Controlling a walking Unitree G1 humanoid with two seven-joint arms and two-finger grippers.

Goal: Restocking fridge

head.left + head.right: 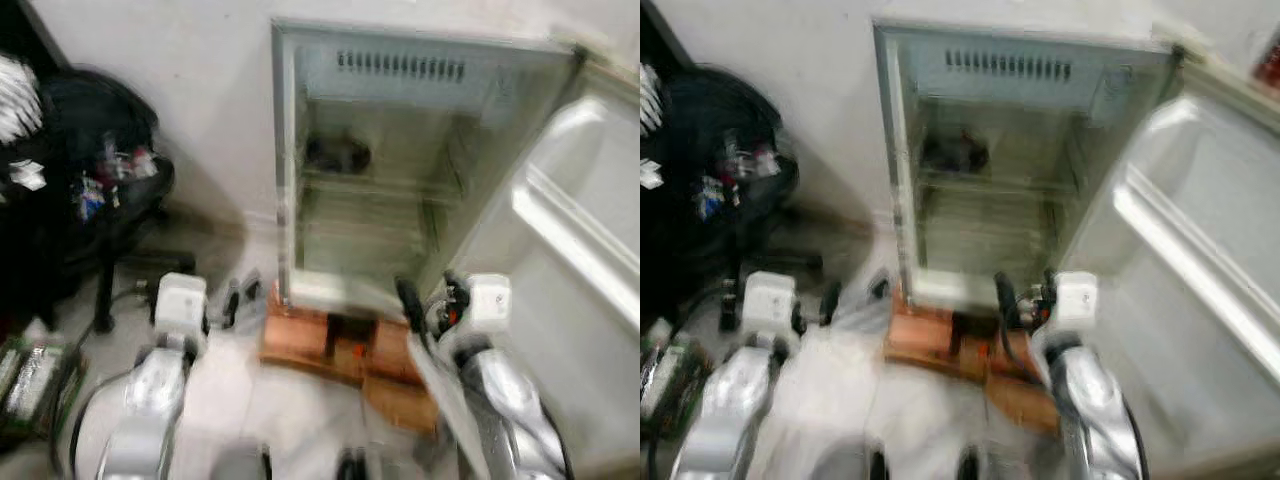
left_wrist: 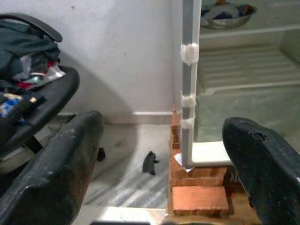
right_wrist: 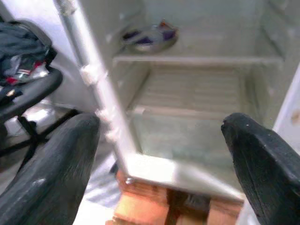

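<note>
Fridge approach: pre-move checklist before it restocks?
1. Fridge door open: ok, swung wide to the robot's right.
2. Shelf space: ok, lower shelf bare; a metal bowl sits on the upper shelf.
3. Item in hand: not ok, left gripper and right gripper both open, holding nothing.
4. Footing: cannot tell, fridge stands on bricks; head views blurred.
5. Left clearance: ok, loaded office chair stands apart from the fridge.

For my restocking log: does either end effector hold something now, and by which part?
Nothing is held. Left end effector and right end effector are both open and empty before the open fridge.
</note>
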